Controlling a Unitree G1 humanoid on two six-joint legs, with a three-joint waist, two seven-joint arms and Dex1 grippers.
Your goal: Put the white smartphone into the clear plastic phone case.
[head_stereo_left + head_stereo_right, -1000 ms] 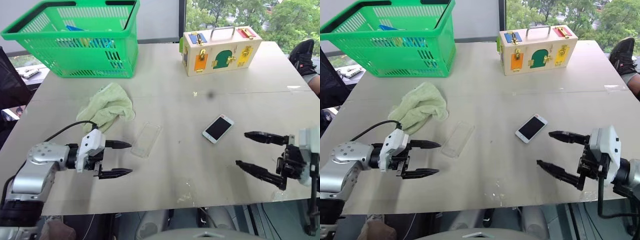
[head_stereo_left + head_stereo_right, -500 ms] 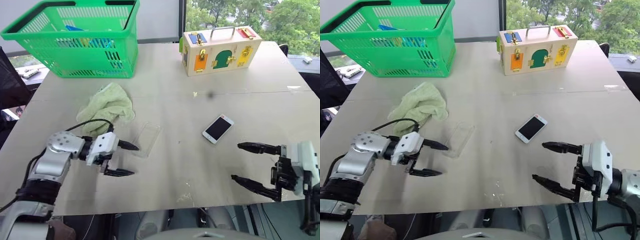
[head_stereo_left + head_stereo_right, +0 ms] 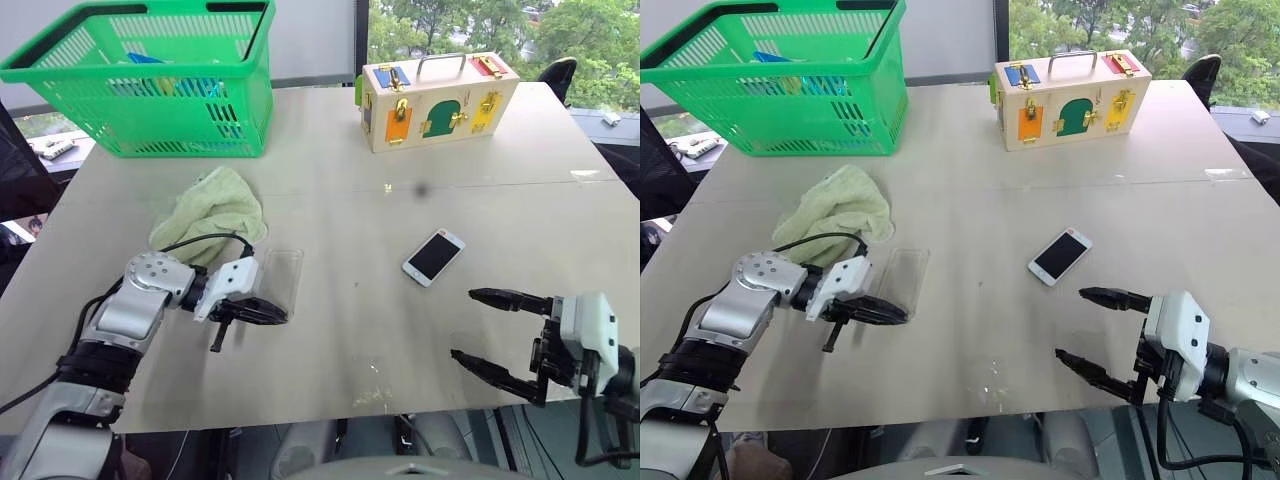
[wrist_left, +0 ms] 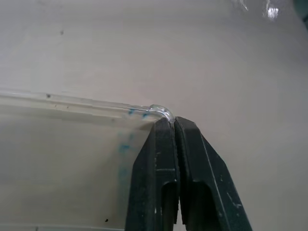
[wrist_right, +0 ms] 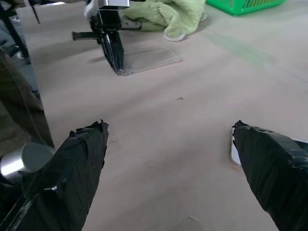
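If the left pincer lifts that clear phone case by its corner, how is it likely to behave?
The left pincer is shut on one corner of the clear phone case, a thin shell, so it will probably flex or droop. It looks light. Its smooth plastic rim may slip or pivot between the fingers.

Beige table (image 3: 330, 140) before leafy windows (image 3: 470, 25)
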